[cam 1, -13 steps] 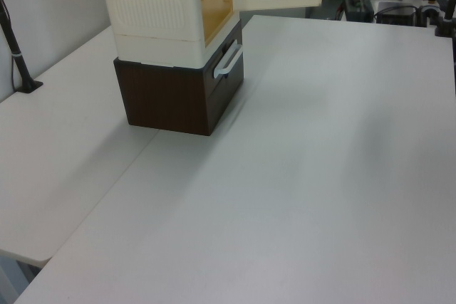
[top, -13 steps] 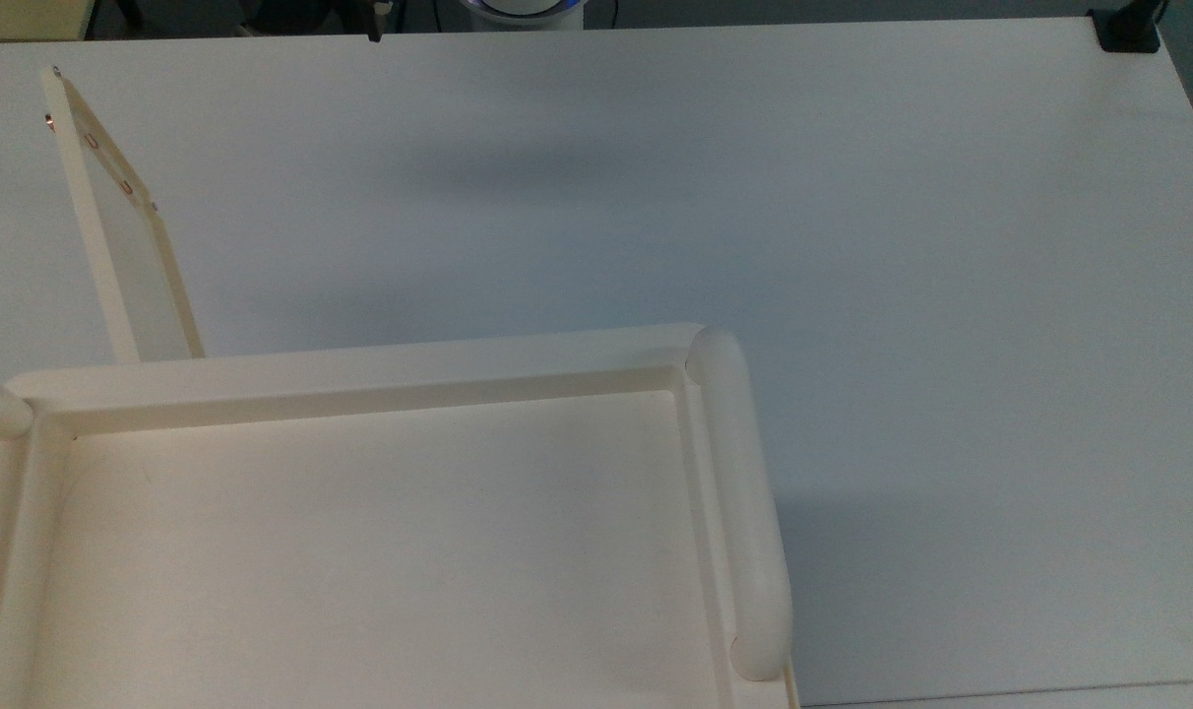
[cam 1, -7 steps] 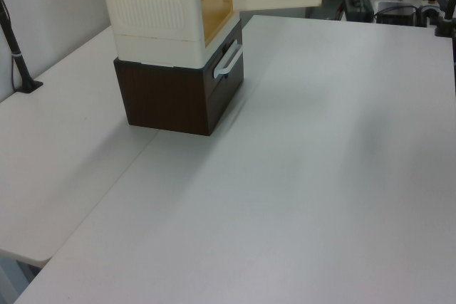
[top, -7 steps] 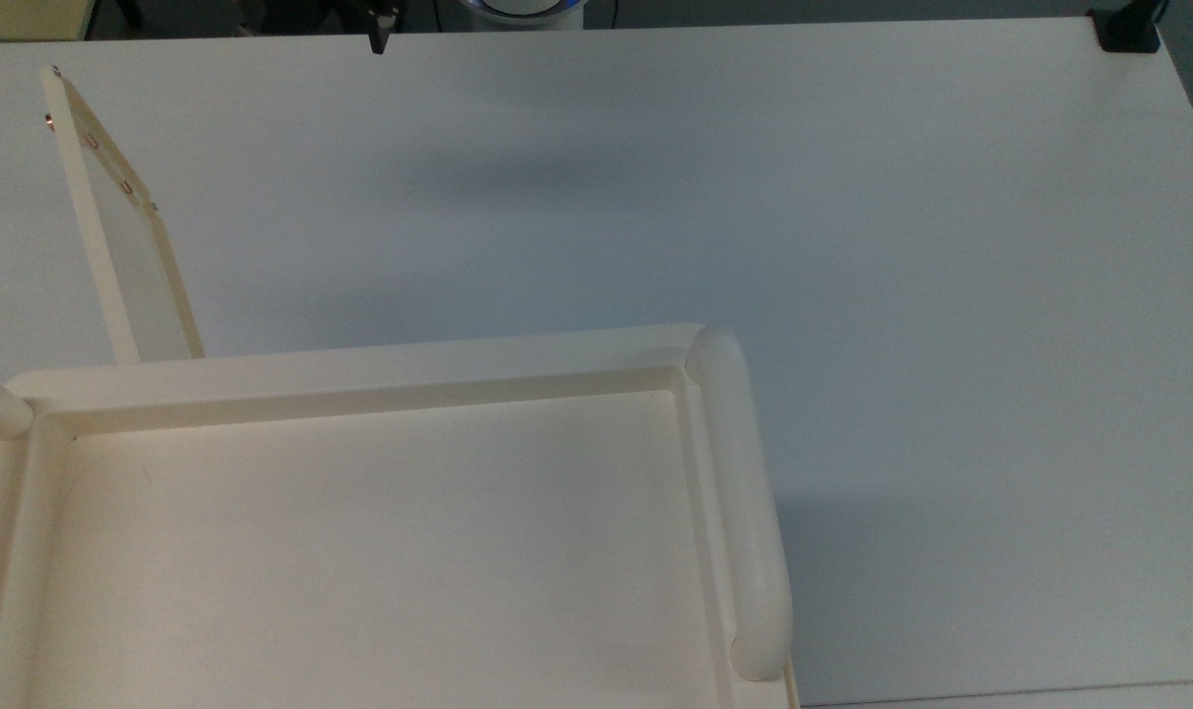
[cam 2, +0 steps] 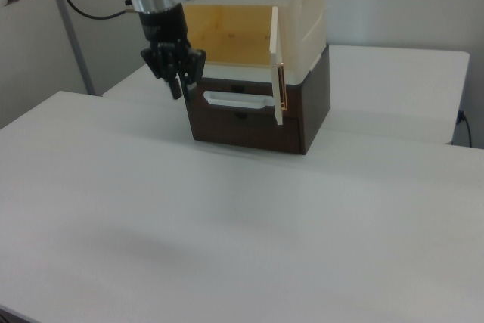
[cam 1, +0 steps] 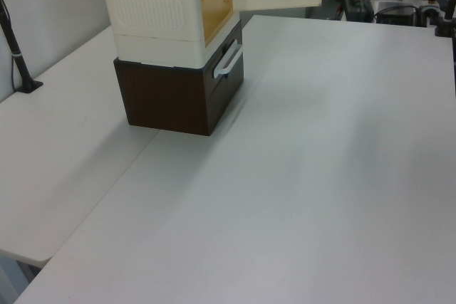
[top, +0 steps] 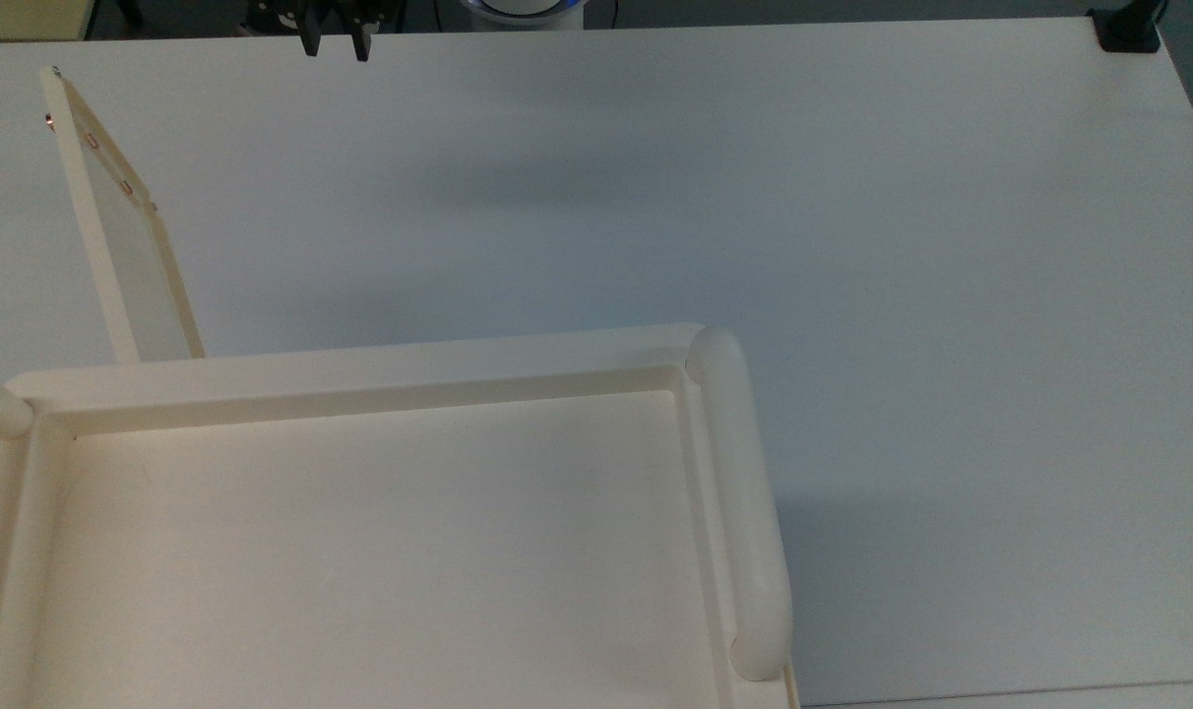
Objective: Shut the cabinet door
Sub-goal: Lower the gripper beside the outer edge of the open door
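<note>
The cream cabinet (top: 380, 551) fills the top view's lower left, its recessed tray top facing up. Its cabinet door (top: 119, 222) stands open, swung out towards the top view's upper left, with small copper clips along its edge. In the right view the door (cam 2: 277, 66) shows edge-on in front of the cabinet (cam 2: 306, 13), whose yellowish inside is exposed. My gripper (top: 334, 44) is open at the table's far edge, right of the door's free end and apart from it. In the right view the gripper (cam 2: 181, 87) hangs empty to the door's left.
The cabinet (cam 1: 160, 12) rests on a dark brown drawer unit (cam 1: 178, 94) with a white handle (cam 1: 226, 60). The white table (top: 852, 295) stretches wide to the top view's right. A black clamp (top: 1128, 30) sits at its far right corner.
My gripper has partly closed and come further into view, both fingers now showing. The door has not moved.
</note>
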{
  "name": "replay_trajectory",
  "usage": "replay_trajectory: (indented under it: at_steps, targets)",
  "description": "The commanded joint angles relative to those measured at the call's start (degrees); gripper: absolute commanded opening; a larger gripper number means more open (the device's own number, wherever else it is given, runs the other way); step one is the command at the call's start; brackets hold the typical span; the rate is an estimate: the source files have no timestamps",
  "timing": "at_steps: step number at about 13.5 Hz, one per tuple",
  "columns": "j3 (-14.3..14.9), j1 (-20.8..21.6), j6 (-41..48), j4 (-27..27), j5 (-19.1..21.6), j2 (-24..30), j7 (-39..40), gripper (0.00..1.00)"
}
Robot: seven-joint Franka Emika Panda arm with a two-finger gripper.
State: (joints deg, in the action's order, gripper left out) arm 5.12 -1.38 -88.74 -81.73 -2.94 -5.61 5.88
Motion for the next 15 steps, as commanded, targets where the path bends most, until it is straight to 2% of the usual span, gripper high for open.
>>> replay_trajectory:
  at_steps: [1, 3, 5, 7, 10, 13, 15]
  targets:
    - [1.1, -0.9, -7.7, 0.7, -0.4, 0.5, 10.7, 0.02]
    - [1.0, -3.3, -11.7, 0.8, -3.6, 0.3, 18.0, 0.02]
    - [1.7, -5.5, -18.5, 0.8, -4.2, -0.4, 30.7, 0.02]
    - [3.9, -5.9, -21.3, 0.9, -4.1, -0.4, 39.3, 0.02]
    - [7.3, -5.9, -20.9, 0.9, -4.4, 0.2, 52.7, 0.02]
    - [10.3, -5.8, -21.2, 1.0, -4.4, 0.2, 58.8, 0.02]
    - [10.7, -5.7, -24.8, 0.8, -4.2, -0.9, 59.4, 0.02]
